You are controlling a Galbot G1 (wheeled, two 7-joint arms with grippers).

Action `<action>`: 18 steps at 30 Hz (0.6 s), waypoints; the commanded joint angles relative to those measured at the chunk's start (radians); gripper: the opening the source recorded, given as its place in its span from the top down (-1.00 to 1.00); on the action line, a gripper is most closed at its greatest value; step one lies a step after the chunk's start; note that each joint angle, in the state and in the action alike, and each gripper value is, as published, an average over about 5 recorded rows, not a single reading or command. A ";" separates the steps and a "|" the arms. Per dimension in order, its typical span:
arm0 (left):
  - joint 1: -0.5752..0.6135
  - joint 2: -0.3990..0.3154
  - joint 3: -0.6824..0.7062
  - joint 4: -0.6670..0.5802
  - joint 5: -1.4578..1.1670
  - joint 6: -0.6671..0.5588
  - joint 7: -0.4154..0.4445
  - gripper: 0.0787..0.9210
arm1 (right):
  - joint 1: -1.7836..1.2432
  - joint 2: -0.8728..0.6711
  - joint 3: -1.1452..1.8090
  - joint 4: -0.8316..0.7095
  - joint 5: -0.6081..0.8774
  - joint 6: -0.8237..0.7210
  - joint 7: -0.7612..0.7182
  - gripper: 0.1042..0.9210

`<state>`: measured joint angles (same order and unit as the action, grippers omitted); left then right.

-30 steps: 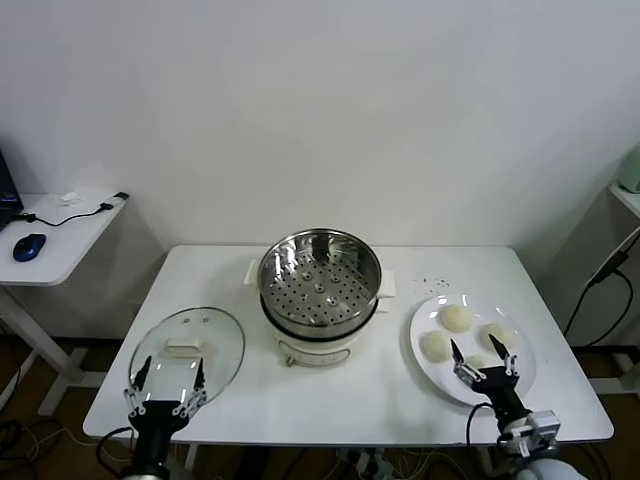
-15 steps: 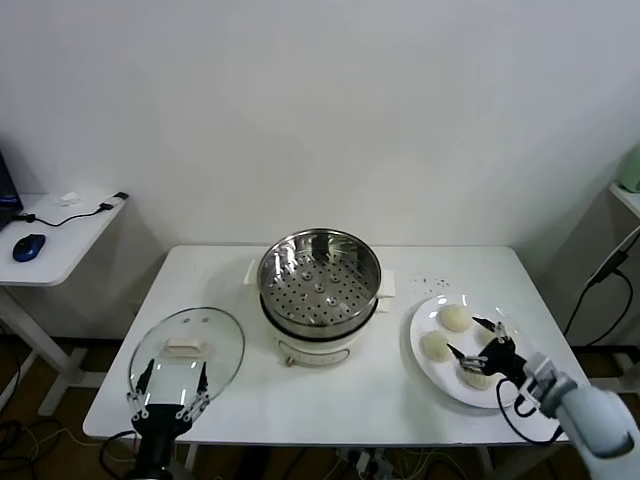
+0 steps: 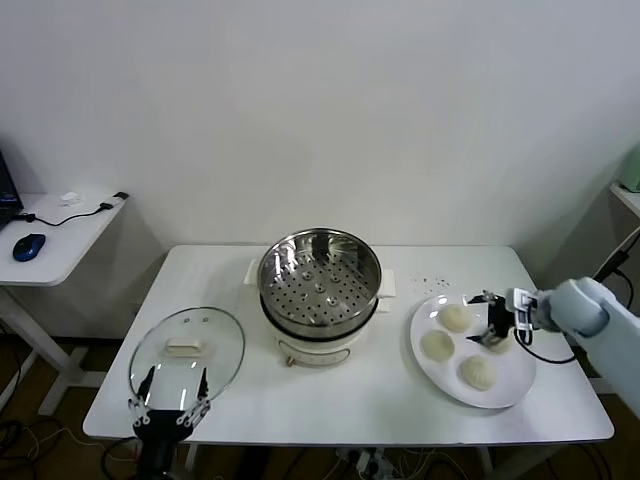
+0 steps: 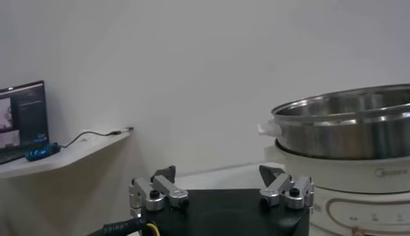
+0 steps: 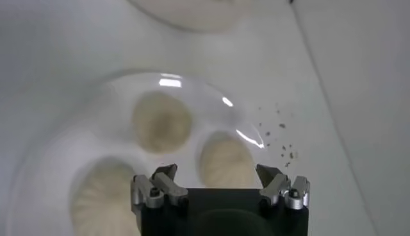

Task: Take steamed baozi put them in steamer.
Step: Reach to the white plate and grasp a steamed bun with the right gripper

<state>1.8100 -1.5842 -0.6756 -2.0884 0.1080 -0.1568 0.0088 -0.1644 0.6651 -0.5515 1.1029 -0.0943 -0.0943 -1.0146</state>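
Note:
The steamer (image 3: 320,283), a shiny perforated steel basket on a white cooker base, stands at the table's middle; its rim also shows in the left wrist view (image 4: 349,122). Four baozi (image 3: 456,318) (image 3: 437,344) (image 3: 479,372) lie uncovered on the white plate (image 3: 428,368) at the right. My right gripper (image 3: 490,321) hangs open over the plate's far right side. In the right wrist view a baozi (image 5: 224,159) lies below and between that gripper's (image 5: 218,174) spread fingers, apart from them, with two more baozi (image 5: 161,120) (image 5: 102,192) beside it. My left gripper (image 3: 168,393) (image 4: 220,183) waits open at the front left edge.
A round glass lid (image 3: 187,349) with a white handle lies flat on the table's front left, just beyond the left gripper. A side table (image 3: 60,240) with a blue mouse stands off to the left. Small dark specks (image 3: 432,281) dot the table behind the plate.
My right arm has swung from the table's front edge down and back, so its gripper now hangs over the plate's far right. The left gripper has sunk slightly.

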 commanded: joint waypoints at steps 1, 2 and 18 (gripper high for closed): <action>-0.004 0.001 -0.005 0.004 -0.002 0.005 -0.001 -0.77 | 0.399 0.093 -0.421 -0.252 -0.040 0.046 -0.114 -0.76; -0.006 0.001 -0.007 0.005 -0.002 0.007 -0.001 -0.77 | 0.400 0.119 -0.427 -0.275 -0.035 0.048 -0.114 -0.76; -0.032 0.005 -0.027 0.027 -0.004 0.027 -0.001 -0.77 | 0.309 0.292 -0.403 -0.396 -0.011 0.043 -0.111 -0.76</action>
<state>1.7818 -1.5796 -0.7008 -2.0651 0.1049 -0.1319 0.0079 0.0915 0.8868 -0.8978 0.7888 -0.0987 -0.0647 -1.1083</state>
